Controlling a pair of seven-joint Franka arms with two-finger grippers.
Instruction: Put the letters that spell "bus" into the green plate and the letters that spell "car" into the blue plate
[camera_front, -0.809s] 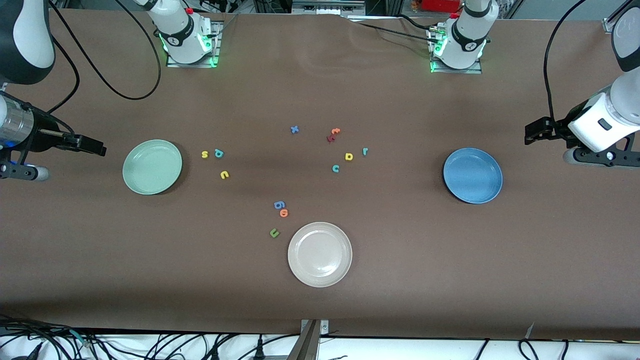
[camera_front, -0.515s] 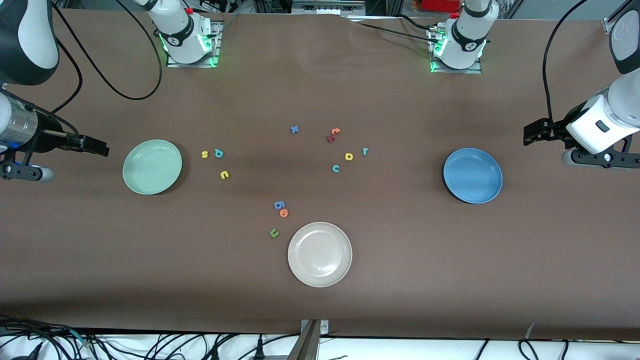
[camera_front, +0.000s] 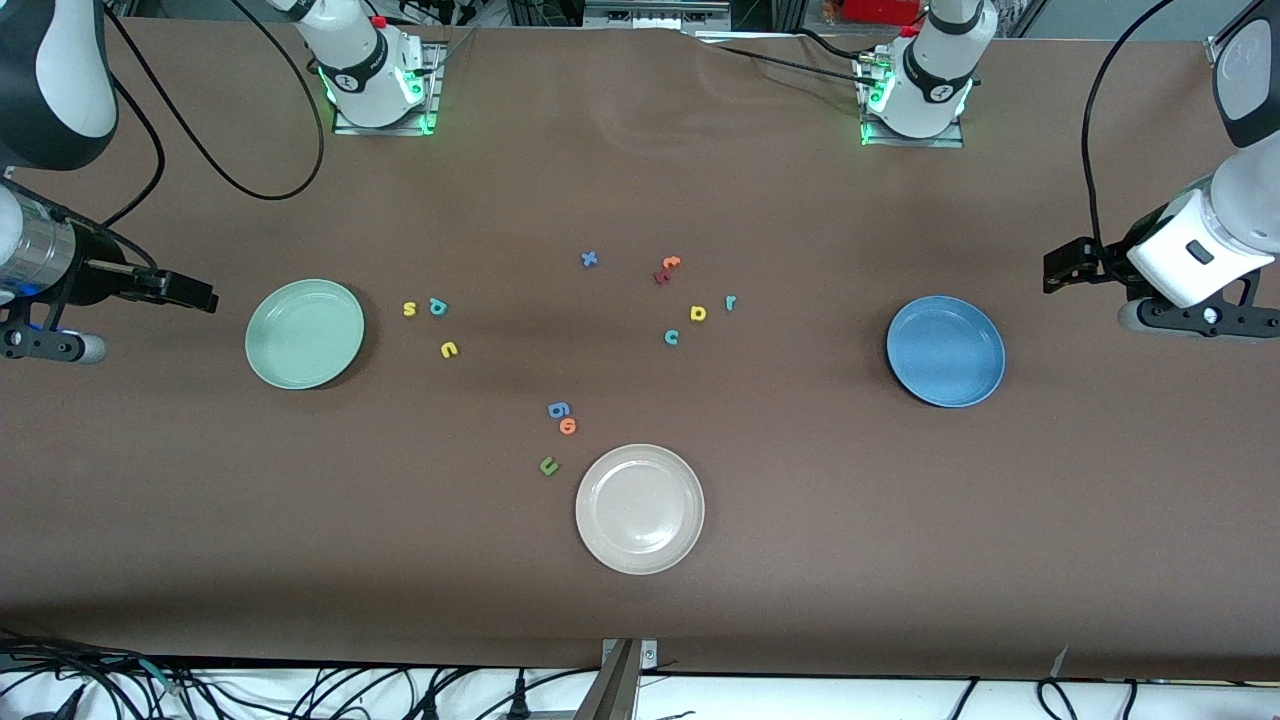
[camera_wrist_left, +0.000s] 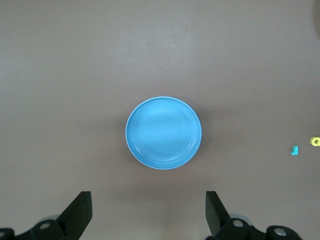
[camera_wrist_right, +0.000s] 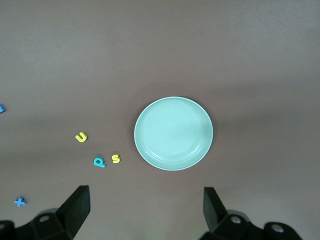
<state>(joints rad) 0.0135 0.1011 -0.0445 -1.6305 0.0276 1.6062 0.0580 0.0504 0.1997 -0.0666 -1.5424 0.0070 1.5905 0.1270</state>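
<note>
The green plate (camera_front: 305, 333) (camera_wrist_right: 173, 133) lies toward the right arm's end of the table with nothing in it. Beside it lie the yellow "s" (camera_front: 409, 309) (camera_wrist_right: 116, 158), teal "p" (camera_front: 437, 306) (camera_wrist_right: 99, 162) and yellow "u" (camera_front: 449, 349) (camera_wrist_right: 81, 136). The blue plate (camera_front: 945, 350) (camera_wrist_left: 163, 132) holds nothing. Near the table's middle lie the teal "c" (camera_front: 671, 337), yellow "a" (camera_front: 698, 313) (camera_wrist_left: 314, 141) and teal "r" (camera_front: 730, 302) (camera_wrist_left: 295, 149). My right gripper (camera_front: 200, 296) (camera_wrist_right: 145, 207) hangs open over bare table beside the green plate. My left gripper (camera_front: 1060, 268) (camera_wrist_left: 148, 210) hangs open beside the blue plate.
A cream-white plate (camera_front: 640, 508) sits nearest the front camera. Beside it lie an olive "u" (camera_front: 548, 465), an orange "o" (camera_front: 568, 426) and a blue "g" (camera_front: 558, 409). A blue "x" (camera_front: 589, 259), an orange "t" (camera_front: 670, 263) and a dark red letter (camera_front: 661, 276) lie farther from the camera.
Both grippers have drifted slightly, each a little toward the middle of the table. The letters and plates have not moved.
</note>
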